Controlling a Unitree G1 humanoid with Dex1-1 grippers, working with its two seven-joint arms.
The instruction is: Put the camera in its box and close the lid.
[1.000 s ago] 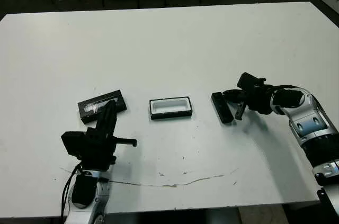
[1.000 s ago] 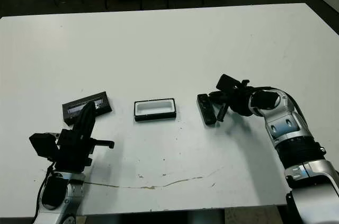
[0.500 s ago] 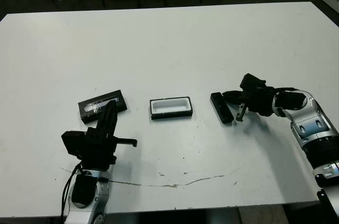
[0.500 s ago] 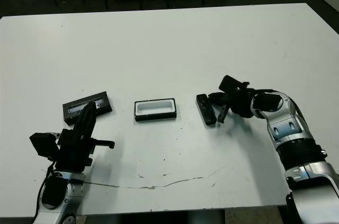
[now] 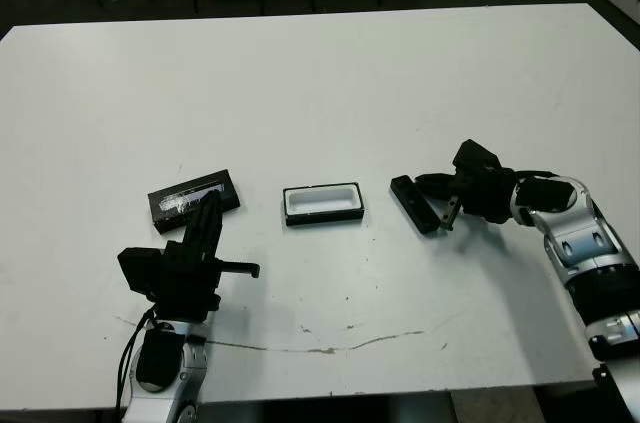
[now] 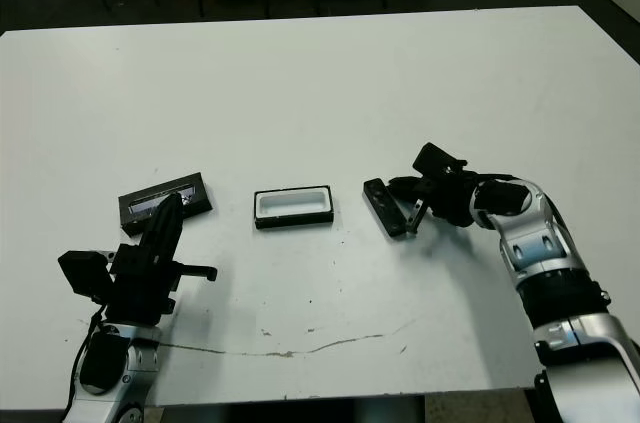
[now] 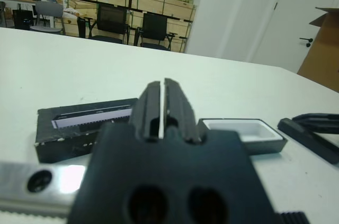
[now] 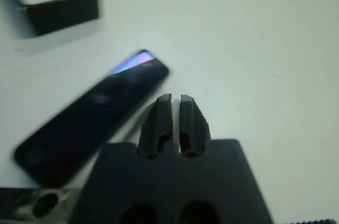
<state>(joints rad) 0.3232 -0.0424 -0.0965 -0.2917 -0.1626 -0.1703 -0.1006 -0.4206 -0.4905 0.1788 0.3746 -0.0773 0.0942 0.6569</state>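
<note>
Lying flat on the desk [image 5: 330, 93], the camera [image 5: 414, 205] sits just beside the clenched, empty right gripper [image 5: 448, 215]; left gripper [image 5: 208, 211] clenched too, near the lid [image 5: 193, 199].

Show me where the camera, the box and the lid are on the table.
camera [image 5: 414, 204], left eye view, middle of its black bar.
box [image 5: 322, 202], left eye view, its white lining.
lid [image 5: 193, 199], left eye view, its printed top.

Your left arm's black two-fingered gripper [image 5: 210, 211] sits low at the near left of the table, fingers pressed together and pointing away from you; your silver-and-black right arm [image 5: 585, 263] reaches in from the right, its black gripper [image 5: 447, 205] likewise closed, angled down towards the tabletop.
</note>
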